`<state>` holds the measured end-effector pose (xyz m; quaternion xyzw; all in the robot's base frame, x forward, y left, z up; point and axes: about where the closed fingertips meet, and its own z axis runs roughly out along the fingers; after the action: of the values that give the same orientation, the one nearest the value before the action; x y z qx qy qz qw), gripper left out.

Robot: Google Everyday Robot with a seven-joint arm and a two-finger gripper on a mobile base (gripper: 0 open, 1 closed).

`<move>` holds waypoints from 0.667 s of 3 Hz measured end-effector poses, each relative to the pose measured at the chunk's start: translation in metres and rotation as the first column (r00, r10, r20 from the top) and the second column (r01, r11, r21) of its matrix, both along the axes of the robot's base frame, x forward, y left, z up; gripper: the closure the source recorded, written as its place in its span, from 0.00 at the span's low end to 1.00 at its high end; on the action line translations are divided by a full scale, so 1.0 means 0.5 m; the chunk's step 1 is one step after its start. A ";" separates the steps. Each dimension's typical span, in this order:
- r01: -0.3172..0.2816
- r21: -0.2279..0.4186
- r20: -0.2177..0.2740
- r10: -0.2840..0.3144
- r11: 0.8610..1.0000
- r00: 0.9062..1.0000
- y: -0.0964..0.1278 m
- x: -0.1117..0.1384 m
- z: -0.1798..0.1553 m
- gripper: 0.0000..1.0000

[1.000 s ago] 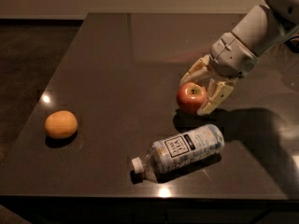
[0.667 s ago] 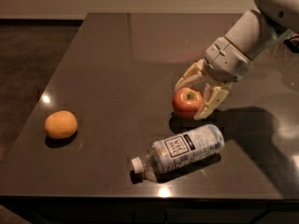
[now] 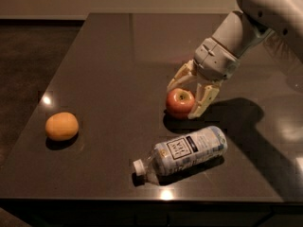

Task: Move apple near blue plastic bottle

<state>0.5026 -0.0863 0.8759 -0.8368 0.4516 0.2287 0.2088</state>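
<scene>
The small red apple (image 3: 179, 103) sits on the dark table (image 3: 109, 60), right of centre, between my fingers. My gripper (image 3: 182, 100) reaches in from the upper right and is opening around the apple, one cream finger (image 3: 179, 77) behind it and the other (image 3: 202, 100) on its right side. The blue plastic bottle (image 3: 183, 151) lies on its side just in front of the apple, white cap pointing left, label up. A small gap separates apple and bottle.
A plain orange round fruit (image 3: 61, 126) lies near the table's left edge. The table's front edge runs just below the bottle. My arm (image 3: 246, 27) crosses the upper right of the table.
My gripper has moved left and toward the front of the table with the apple in it, bringing the apple closer to the bottle. The bottle and the orange fruit have not moved.
</scene>
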 end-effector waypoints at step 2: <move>-0.099 0.011 0.013 0.099 0.995 0.995 0.027 0.027 -0.008 0.35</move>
<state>0.5161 -0.0730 0.8719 -0.8583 0.4070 0.2361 0.2047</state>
